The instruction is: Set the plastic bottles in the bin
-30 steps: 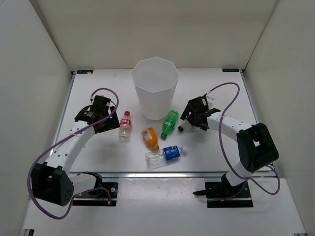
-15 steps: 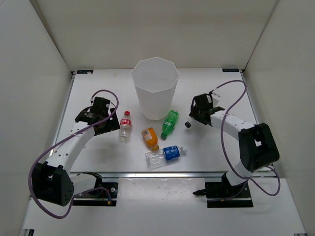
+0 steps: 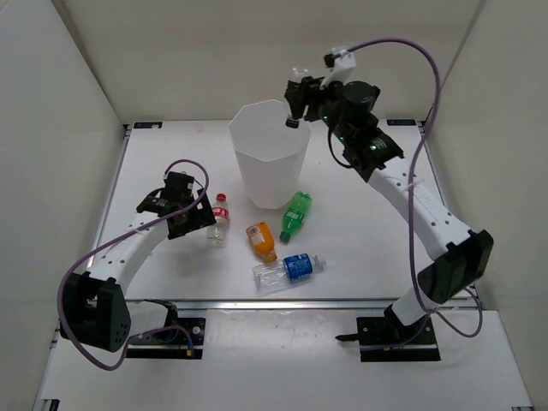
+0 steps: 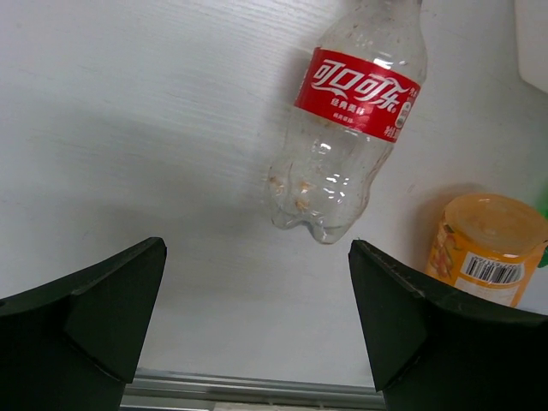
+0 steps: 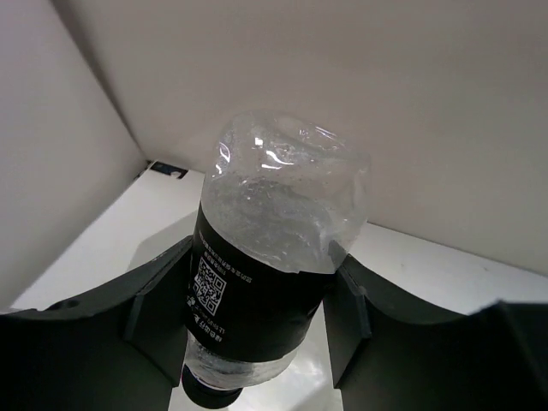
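My right gripper [image 3: 301, 96] is shut on the clear bottle with the black label [image 3: 296, 86], held cap down above the far right rim of the white faceted bin [image 3: 270, 158]. In the right wrist view the same bottle [image 5: 261, 295] sits between both fingers [image 5: 156, 318]. Four bottles lie on the table: red label [image 3: 219, 217], orange [image 3: 261, 240], green [image 3: 296, 214], blue label [image 3: 289, 269]. My left gripper [image 3: 193, 219] is open just left of the red-label bottle [image 4: 351, 111], whose base points into the jaw gap; nothing is between the fingers [image 4: 103, 312].
White walls enclose the table on three sides. The orange bottle [image 4: 488, 248] lies just right of the left gripper's right finger. A metal rail [image 3: 274, 301] runs along the table's near edge in front of the arm bases.
The right arm has risen from the table right of the green bottle, carrying the black-label bottle up over the bin's rim. The left gripper has edged slightly toward the red-label bottle.
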Tool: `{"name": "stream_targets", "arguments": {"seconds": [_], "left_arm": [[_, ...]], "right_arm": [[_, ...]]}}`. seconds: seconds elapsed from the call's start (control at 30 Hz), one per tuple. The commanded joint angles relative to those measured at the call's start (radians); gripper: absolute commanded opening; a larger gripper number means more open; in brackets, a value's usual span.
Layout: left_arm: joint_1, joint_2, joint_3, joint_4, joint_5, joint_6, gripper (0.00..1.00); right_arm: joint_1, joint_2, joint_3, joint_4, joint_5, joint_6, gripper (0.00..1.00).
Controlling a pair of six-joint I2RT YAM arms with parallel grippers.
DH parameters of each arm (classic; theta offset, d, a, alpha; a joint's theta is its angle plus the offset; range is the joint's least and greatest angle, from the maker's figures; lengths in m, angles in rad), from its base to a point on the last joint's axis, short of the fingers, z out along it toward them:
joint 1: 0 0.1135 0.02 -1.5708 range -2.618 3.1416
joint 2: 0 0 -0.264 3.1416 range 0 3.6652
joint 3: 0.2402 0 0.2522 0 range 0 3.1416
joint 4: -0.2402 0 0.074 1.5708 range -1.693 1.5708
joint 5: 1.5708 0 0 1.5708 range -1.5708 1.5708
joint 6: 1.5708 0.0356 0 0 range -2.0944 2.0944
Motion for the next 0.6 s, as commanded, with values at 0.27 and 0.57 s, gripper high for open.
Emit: {"name": "stream_targets", "arguments": {"seconds": [0.27, 0.57], "left_arm": [[0.014, 0.099, 0.029, 0.100, 0.037, -0.020, 0.99], [0.014, 0.203, 0.066, 0.212, 0.118, -0.006, 0.98]], "right_arm": [[0.087, 0.274, 0.156, -0.040, -0.185, -0.104, 0.59], [0.105, 0.269, 0.292, -0.120, -0.169, -0.144, 0.99]]}}
